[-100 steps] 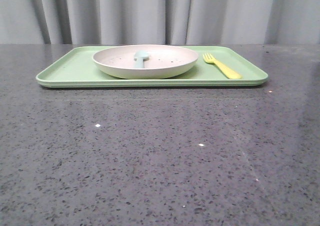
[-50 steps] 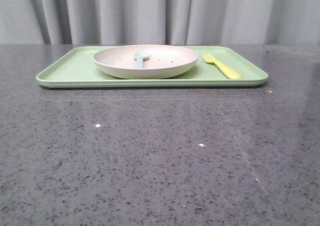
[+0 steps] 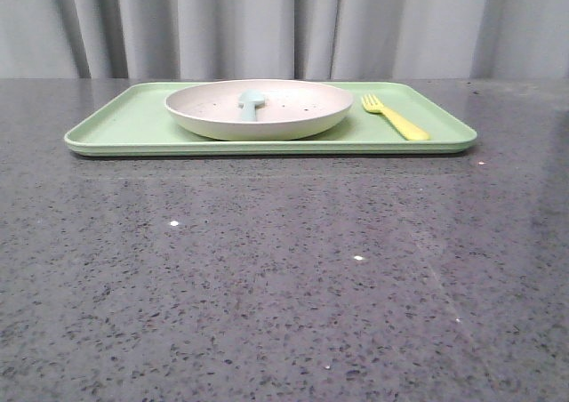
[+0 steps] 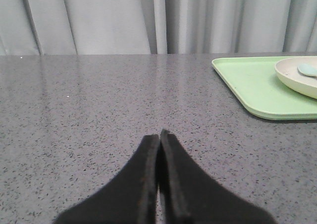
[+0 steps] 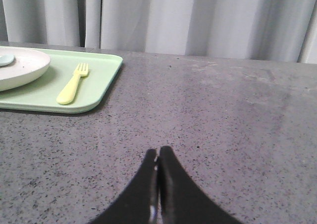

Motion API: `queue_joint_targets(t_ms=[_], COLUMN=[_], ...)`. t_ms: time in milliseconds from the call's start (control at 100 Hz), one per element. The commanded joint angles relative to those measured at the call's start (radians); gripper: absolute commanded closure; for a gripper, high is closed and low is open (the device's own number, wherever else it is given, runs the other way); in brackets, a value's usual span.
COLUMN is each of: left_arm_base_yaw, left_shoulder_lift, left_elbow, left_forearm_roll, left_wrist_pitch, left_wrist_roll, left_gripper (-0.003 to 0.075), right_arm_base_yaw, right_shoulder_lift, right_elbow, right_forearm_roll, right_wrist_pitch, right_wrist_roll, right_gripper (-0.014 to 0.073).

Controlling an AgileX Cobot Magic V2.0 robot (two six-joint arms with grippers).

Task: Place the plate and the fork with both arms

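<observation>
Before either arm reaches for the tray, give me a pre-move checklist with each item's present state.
1. Round off-white speckled plate sits flat on the flat light-green rectangular tray: ok.
2. Plate empty for lifting: not ok; a pale blue-green plastic spoon lies in it.
3. Small pale-yellow plastic fork lies free on the tray, apart from the plate: ok.
4. Left gripper open for a grasp: not ok; fingers pressed together, holding nothing.
5. Right gripper open: not ok; also shut and empty.
6. Grey speckled table between grippers and tray unobstructed: ok.
</observation>
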Motion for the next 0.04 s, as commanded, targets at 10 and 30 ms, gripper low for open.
queue_joint_targets(t_ms=[10, 30], left_arm_base_yaw=[-0.009, -0.009], left_shoulder_lift=[-0.031, -0.031], left_elbow=[0.014, 0.014], left_forearm_roll=[-0.007, -0.007], left_wrist_pitch=[-0.077, -0.077], left_wrist_roll=[-0.013, -0.013], left_gripper=[0.0741, 0.0741], right_arm_base_yaw=[-0.007, -0.007], right_shoulder_lift=[-0.025, -0.025], right_elbow=[-0.005, -0.005], right_forearm_roll=[0.002, 0.002], right_wrist_pitch=[-0.085, -0.085], right_wrist_roll=[-0.014, -0.014], right_gripper=[0.0662, 0.0662])
